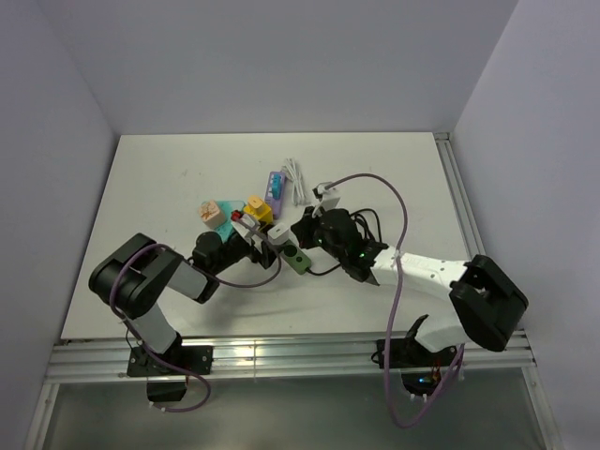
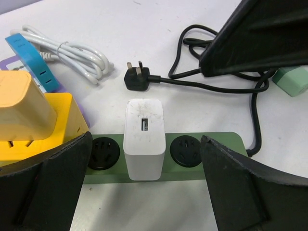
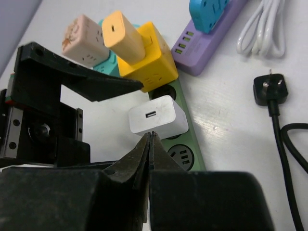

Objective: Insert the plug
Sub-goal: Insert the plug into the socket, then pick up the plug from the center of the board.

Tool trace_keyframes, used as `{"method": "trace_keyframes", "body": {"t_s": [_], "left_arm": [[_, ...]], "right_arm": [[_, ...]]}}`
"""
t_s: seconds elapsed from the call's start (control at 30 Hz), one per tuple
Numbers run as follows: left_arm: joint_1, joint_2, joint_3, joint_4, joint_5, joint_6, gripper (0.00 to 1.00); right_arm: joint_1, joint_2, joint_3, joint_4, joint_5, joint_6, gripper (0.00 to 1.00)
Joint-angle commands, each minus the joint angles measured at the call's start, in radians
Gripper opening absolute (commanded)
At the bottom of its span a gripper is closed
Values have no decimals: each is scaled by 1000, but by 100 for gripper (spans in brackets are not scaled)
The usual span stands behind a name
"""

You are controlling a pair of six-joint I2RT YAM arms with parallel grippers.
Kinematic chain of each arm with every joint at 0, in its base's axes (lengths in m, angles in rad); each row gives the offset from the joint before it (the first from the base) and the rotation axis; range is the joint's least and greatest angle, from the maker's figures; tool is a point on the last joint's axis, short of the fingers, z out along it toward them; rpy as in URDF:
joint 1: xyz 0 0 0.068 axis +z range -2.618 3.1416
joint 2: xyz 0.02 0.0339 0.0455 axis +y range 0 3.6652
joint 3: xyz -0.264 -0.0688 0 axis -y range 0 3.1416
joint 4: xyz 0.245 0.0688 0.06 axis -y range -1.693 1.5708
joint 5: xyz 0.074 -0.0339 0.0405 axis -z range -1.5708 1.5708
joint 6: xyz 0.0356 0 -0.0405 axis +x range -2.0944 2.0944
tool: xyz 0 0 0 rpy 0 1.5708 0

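At the left, a released left claw [image 2: 146,159], fingers spread wide to either side of the white plug [image 3: 156,117] and clear of it, with the left arm lying low over the desk [image 1: 169,169] and reaching rightward. In the middle, the plug itself, upright in the centre socket of the green power strip [image 2: 219,144], apparently pushed home, close beside a yellow adapter [image 3: 149,53]. Probably the closing step: insertion done, grip let go. Next, likely a straight pull away without nudging the plug. At the right, the right claw [image 3: 150,137] clenched on nothing, tips just by plug and strip, contact unclear, arm bent inward.
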Motion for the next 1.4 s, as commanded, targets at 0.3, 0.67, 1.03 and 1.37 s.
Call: {"method": "trace_keyframes", "body": {"t_s": [0.3, 0.67, 1.03, 1.37], "left_arm": [[-2, -195, -153, 114, 12, -80, 99], [-4, -379, -188, 26, -3, -229, 99], [-2, -382, -187, 13, -78, -318, 100], [-2, -457, -224, -32, -92, -333, 99]], "right_arm": [[8, -244, -167, -174, 331, 215, 38], [33, -425, -206, -819, 683, 670, 66], [42, -208, -82, -1163, 712, 968, 68], [16, -30, 0, -1177, 700, 921, 68]]}}
